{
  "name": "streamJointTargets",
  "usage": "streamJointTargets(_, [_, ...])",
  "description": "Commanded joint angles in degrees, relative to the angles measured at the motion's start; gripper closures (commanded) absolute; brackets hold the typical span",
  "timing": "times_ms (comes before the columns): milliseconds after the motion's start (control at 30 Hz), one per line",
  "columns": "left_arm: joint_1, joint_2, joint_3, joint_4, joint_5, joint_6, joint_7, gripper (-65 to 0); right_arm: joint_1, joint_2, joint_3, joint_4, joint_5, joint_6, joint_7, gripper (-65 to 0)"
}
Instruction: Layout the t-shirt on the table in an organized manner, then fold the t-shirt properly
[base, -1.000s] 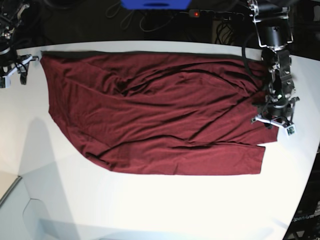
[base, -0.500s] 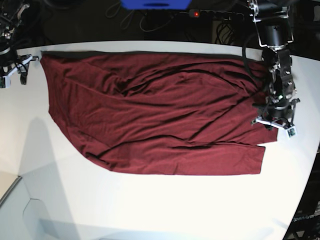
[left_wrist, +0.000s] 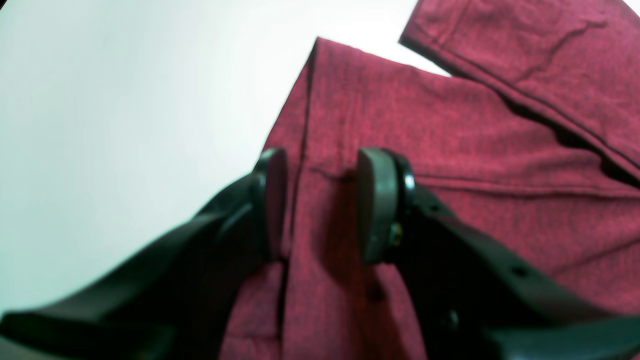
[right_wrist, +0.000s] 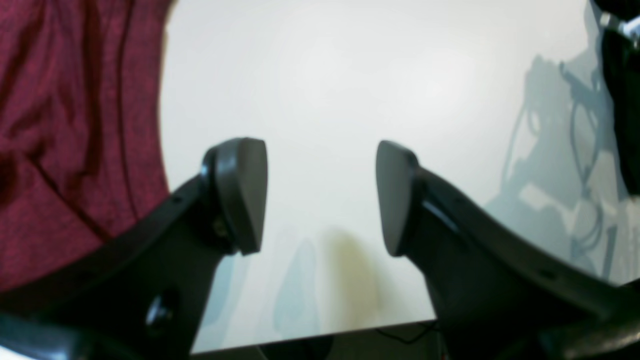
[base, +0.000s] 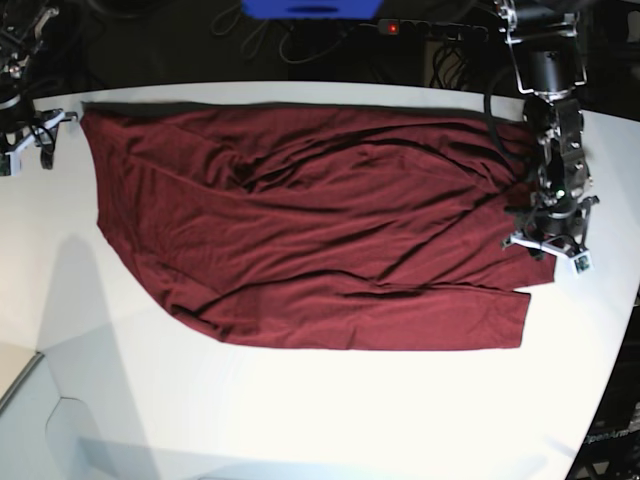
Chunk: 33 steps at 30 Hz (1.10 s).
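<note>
my left gripper (left_wrist: 320, 215), jaws parted, straddles the t-shirt (base: 310, 220) hem; its length runs toward my spread, empty right gripper (right_wrist: 320, 195).

White curved-edge table (base: 300, 410), wrinkled maroon t-shirt (base: 320, 220) spread flat across it

The left gripper (left_wrist: 320, 200) hangs over the t-shirt (left_wrist: 450, 150), its 2 dark pads (left_wrist: 375, 200) parted with a hemmed edge of maroon fabric between them. Bare white table (left_wrist: 125, 100) lies beside that edge.
</note>
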Motion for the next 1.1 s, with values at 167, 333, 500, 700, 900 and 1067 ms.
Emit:
streamJointTargets(167, [-1.0,-0.7,0.0,0.8,0.0,-0.3,-1.3,-21.9,0.0,1.1,0.5,0.8,0.9,-0.2,1.4,-34.4])
streamJointTargets(333, [-1.0,-0.7,0.0,0.8,0.0,-0.3,-1.3,-21.7,0.0,1.1,0.5,0.8,0.9,-0.2,1.4,-34.4])
streamJointTargets(500, [-0.9,-0.7,0.0,0.8,-0.1,-0.3,-1.0,-18.0,0.0,1.1,0.5,0.8,0.9,-0.2,1.4,-34.4])
streamJointTargets(700, [-0.9,-0.7,0.0,0.8,0.0,-0.1,-1.2,0.0,0.0,1.1,0.5,0.8,0.8,-0.2,1.4,-34.4])
streamJointTargets(900, [-0.9,-0.7,0.0,0.9,0.0,0.0,-1.2,0.0,0.0,1.1,0.5,0.8,0.8,-0.2,1.4,-34.4])
streamJointTargets(1067, [-0.9,-0.7,-0.5,1.6,0.0,0.1,-1.1,0.0,0.0,1.1,0.5,0.8,0.8,-0.2,1.4,-34.4])
